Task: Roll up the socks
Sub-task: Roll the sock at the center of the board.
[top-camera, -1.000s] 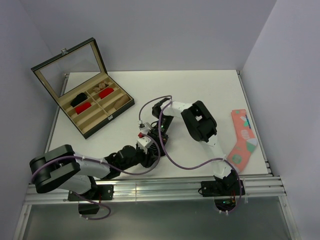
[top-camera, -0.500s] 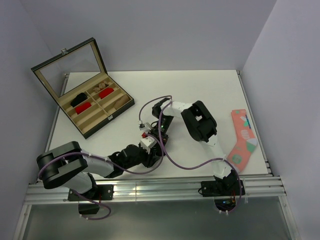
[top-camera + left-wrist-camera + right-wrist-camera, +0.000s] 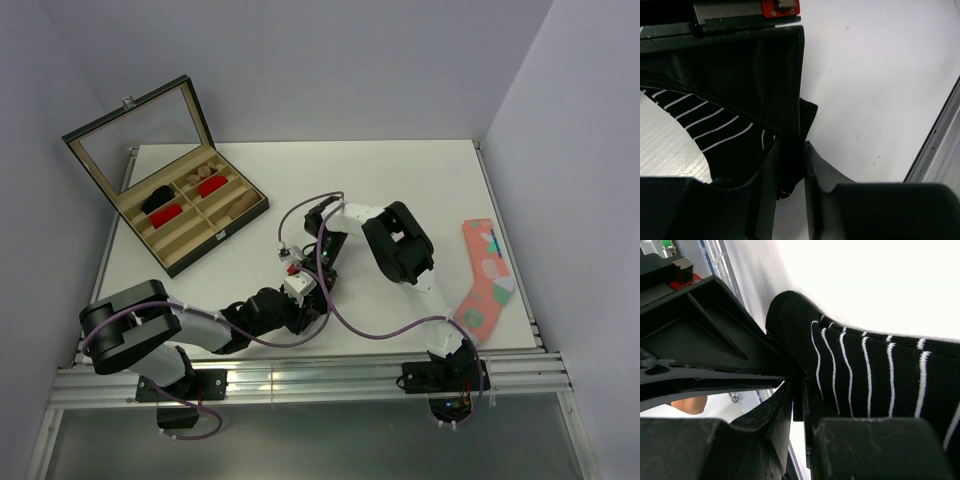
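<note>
White table [image 3: 400, 180]: black striped sock [image 3: 865, 370] is clamped at its edge by left gripper [image 3: 790, 161] and right gripper [image 3: 797, 396], fingers closed on fabric. No roll is seen yet, so rolling is judged barely begun.

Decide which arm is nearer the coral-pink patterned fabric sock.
Right. The right arm rises just beside the coral-pink patterned sock; the left arm lies well away, farther left.

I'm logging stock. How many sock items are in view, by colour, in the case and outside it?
Red bundles in the case: 2
Black bundle in the case: 1
Tan bundles in the case: 2
Black striped sock, outside the case: 1
Coral-pink sock, outside the case: 1
Total: 7
</note>
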Robot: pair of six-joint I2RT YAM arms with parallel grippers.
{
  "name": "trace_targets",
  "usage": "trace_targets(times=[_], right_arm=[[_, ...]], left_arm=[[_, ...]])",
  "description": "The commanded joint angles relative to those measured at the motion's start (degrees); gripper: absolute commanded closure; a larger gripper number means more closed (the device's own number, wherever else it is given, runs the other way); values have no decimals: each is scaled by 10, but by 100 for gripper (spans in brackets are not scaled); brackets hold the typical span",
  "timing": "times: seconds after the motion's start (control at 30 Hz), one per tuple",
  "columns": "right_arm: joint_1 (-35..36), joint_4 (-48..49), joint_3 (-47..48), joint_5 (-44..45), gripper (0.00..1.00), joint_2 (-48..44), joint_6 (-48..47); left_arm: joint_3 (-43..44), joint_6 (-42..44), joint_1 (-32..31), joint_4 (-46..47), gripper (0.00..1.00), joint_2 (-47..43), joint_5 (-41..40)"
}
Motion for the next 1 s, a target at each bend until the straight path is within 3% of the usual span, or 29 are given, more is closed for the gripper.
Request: trace_targets(times=[0.0,0.2,0.43,0.7,0.97], right_arm=[[-5,-3,-2,0,80,-7,0],[-5,4,-9,0,80,-13,0],[-6,26,-33,1,80,-35,3],[-16,93,-68,17,68,-99,30],[-48,134,-106,16,64,-152,25]], left_arm=[[17,8,-3,3,71,8,-2],[22,4,-3,-19,79,8,-15],[48,-11,-3,-68,100,15,-12],[82,-69,6,-145,100,20,47],[91,-144,57,-198,100,1,131]])
